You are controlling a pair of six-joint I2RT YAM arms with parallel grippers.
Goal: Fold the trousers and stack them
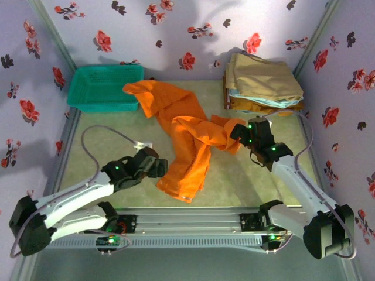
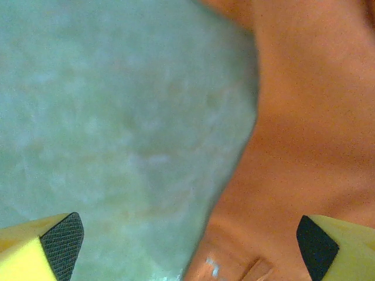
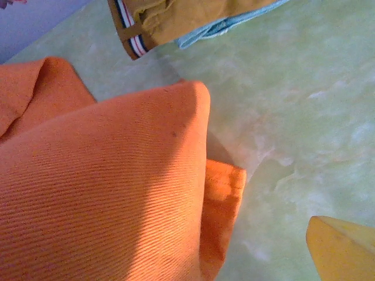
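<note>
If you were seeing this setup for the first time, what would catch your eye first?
Bright orange trousers lie crumpled across the middle of the table, one end by the teal basket at far left. A stack of folded garments sits in the far right corner. The left gripper and right gripper are open at the cloth's near and right edges.

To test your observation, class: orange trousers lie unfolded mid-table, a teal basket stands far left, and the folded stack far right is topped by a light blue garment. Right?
No: the top external view shows a tan garment topping the folded stack; the light blue garment peeks out beneath. The trousers and teal basket are as stated.
</note>
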